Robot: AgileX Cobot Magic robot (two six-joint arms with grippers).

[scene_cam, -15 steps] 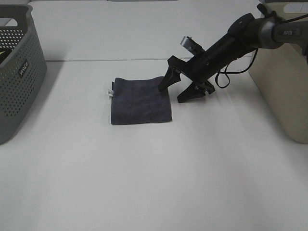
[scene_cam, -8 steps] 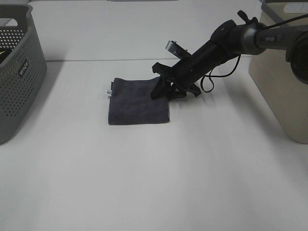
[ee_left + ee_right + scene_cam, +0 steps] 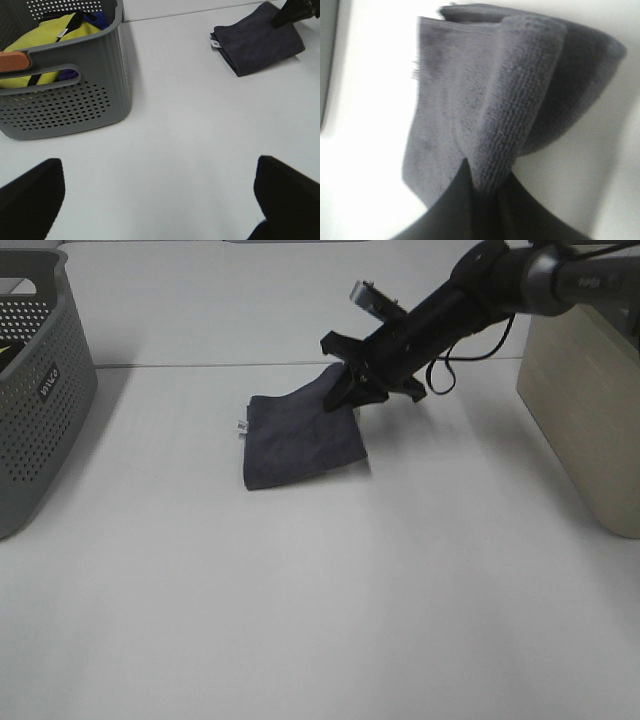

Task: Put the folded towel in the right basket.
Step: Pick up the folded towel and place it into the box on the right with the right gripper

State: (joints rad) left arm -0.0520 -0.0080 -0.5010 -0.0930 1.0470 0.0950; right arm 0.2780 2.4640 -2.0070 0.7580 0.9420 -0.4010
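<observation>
The folded dark grey towel [image 3: 300, 438] lies on the white table, its far right corner lifted. My right gripper [image 3: 347, 392] is shut on that corner and holds it above the table; the right wrist view shows the towel [image 3: 485, 110] pinched between the fingers and hanging from them. The towel also shows in the left wrist view [image 3: 257, 40]. The right basket [image 3: 588, 410], beige, stands at the right edge. My left gripper [image 3: 160, 200] is open and empty over bare table, far from the towel.
A grey perforated basket [image 3: 35, 390] stands at the left edge; the left wrist view shows the basket [image 3: 65, 95] holding yellow and blue cloths. A table seam runs behind the towel.
My right gripper moved onto the towel's right edge, shut on it and lifted that corner up and back. The towel shifted slightly right.
</observation>
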